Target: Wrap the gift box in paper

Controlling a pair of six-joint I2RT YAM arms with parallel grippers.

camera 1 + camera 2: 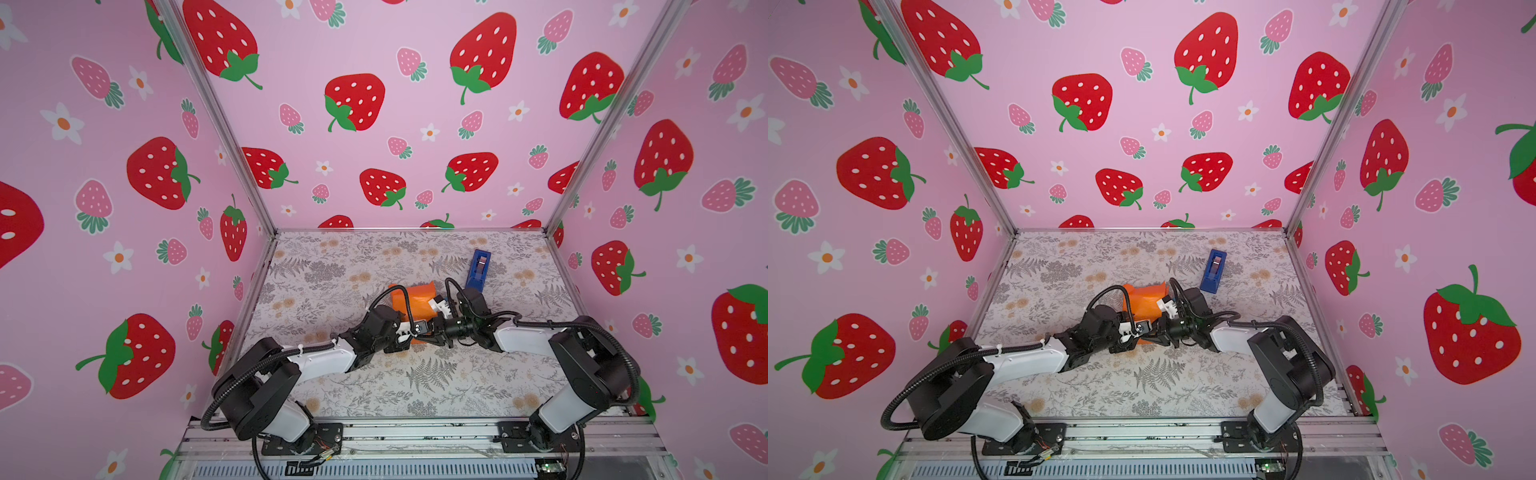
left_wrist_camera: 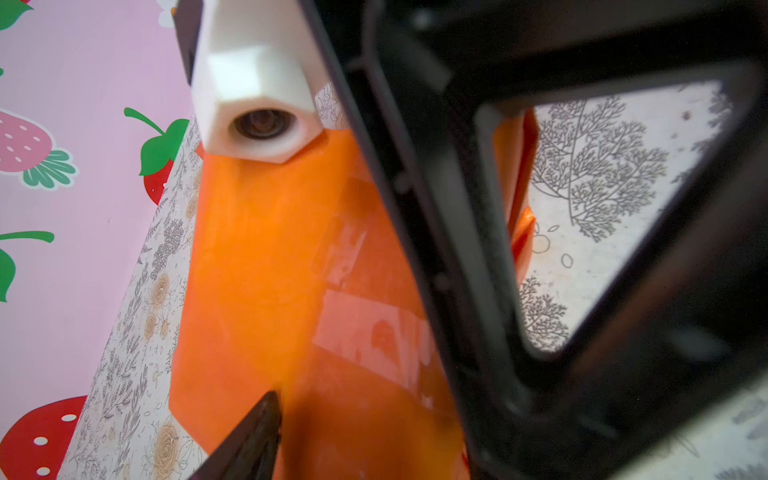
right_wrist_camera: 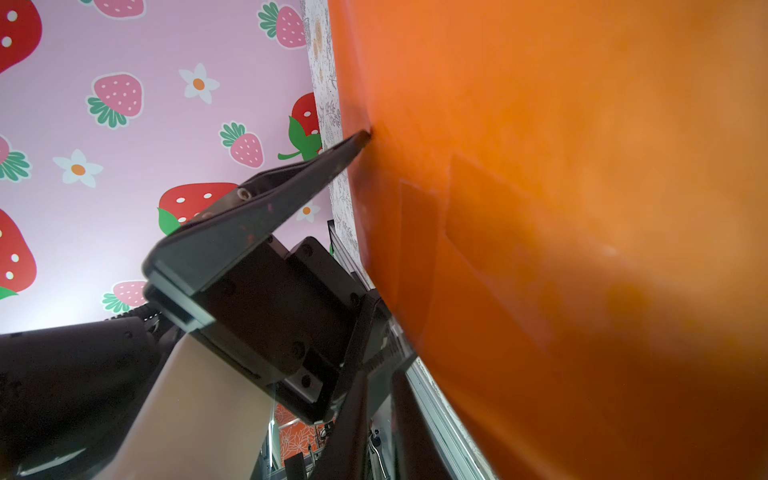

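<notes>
The paper (image 1: 415, 300) (image 1: 1144, 300) is folded, bright orange side out, into a parcel at mid-table. The gift box is hidden inside it. My left gripper (image 1: 417, 332) (image 1: 1140, 332) is part open at the parcel's near end. In the left wrist view the paper (image 2: 266, 257) fills the span of that gripper (image 2: 365, 436), and one fingertip (image 2: 266, 411) presses on it. The right wrist view shows that same fingertip (image 3: 361, 139) against the paper (image 3: 561, 174). My right gripper (image 1: 437, 327) (image 3: 382, 374) sits beside the parcel with its jaws a narrow gap apart and nothing between them.
A blue tape dispenser (image 1: 478, 269) (image 1: 1213, 270) lies behind and to the right of the parcel. Clear tape strips (image 3: 424, 232) show on the paper. Both arms meet at the parcel's near side, very close together. Strawberry-print walls enclose three sides of the floral table (image 1: 415, 386).
</notes>
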